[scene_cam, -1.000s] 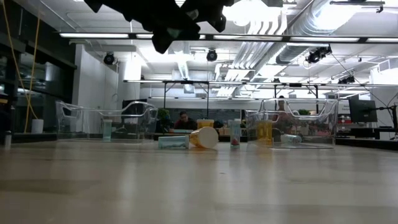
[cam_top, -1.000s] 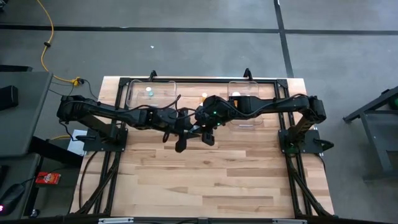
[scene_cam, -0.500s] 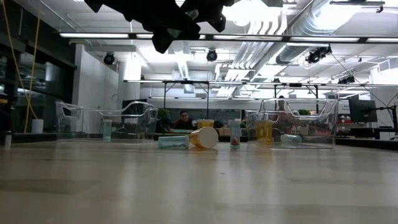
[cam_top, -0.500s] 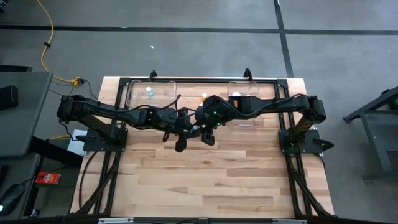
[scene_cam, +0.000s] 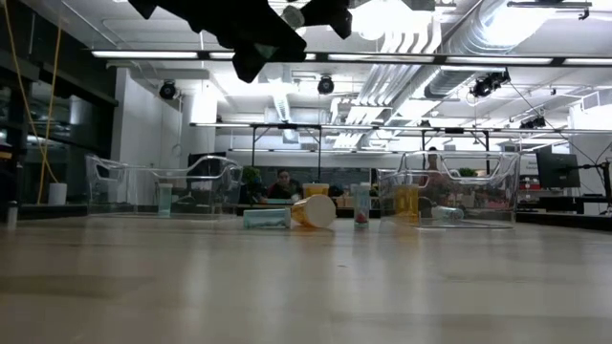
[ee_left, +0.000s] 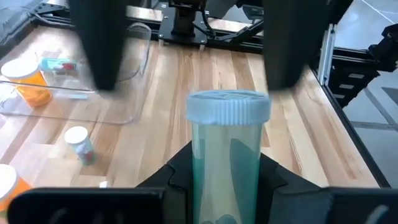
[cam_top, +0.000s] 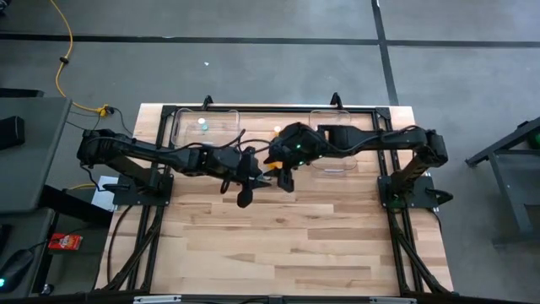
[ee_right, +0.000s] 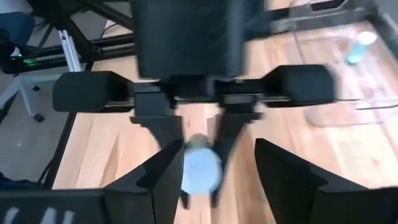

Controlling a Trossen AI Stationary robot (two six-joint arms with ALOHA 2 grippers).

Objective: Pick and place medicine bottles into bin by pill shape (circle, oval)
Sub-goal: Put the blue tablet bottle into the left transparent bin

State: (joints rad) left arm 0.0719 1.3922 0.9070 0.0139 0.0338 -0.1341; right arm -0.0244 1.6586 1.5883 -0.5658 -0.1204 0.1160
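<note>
Our left gripper [ee_left: 229, 186] is closed on a pale vial [ee_left: 228, 155], held upright above the table's [cam_top: 278, 236] middle. Our right gripper [ee_right: 214, 168], jaws parted and empty, faces it from just to the right, so the right-hand bin [cam_top: 336, 135] is nearer

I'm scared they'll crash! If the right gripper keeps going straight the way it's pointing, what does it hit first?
Probably the pale bottle held up by the left gripper, right ahead of the right gripper. Its fingers look open and close to the white cap; the exact gap is unclear.
</note>
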